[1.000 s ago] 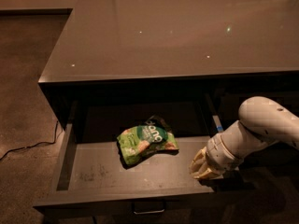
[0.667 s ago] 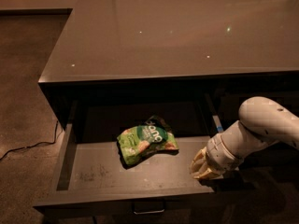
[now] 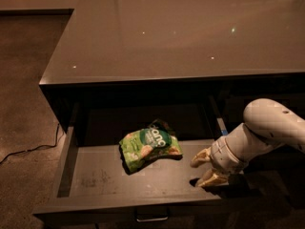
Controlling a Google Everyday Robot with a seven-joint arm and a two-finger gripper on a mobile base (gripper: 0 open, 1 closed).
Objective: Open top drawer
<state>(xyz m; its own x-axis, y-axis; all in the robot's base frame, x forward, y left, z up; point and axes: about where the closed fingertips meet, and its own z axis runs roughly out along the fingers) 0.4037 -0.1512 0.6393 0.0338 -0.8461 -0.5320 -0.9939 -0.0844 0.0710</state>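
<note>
We note the top drawer (image 3: 97, 178) standing out forward from under the desk (image 3: 190, 37). A snack bag (image 3: 148, 147) lies in the drawer, near the middle. The gripper (image 3: 202, 171) sits inside the drawer at its right side, right of the bag and apart from it, jaws spread. The pull handle (image 3: 151, 218) is front centre. A cable (image 3: 28, 150) lies on the floor (image 3: 24, 80), left of the desk.

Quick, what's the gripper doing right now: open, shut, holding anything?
Gripper: open, holding nothing, low inside the right side of the pulled-out top drawer, just right of the green snack bag.
</note>
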